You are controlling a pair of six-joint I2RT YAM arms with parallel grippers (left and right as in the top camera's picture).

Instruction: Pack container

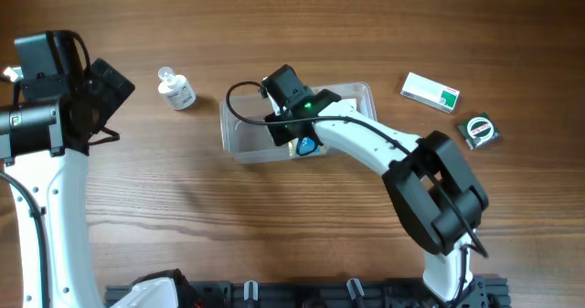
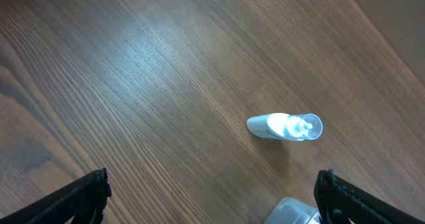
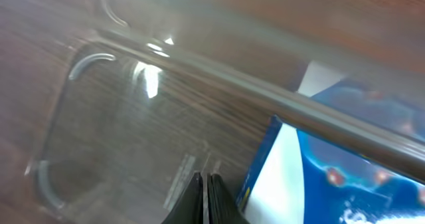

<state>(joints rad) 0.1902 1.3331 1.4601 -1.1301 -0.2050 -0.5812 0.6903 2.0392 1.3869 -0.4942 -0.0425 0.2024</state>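
Underneath, brown wood-grain table (image 1: 274, 221), clear container (image 1: 243, 140), small bottle (image 1: 176, 89)

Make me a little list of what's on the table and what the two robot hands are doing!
container: clear tub, mid-table, under the right arm
blue-and-white packet: in the container, it seems
small bottle: on the wood, left of the container
white-and-green box: right of the container
left gripper: open, empty, above the bare wood near the small bottle
right gripper: shut, down over the container, nothing visible between its fingers
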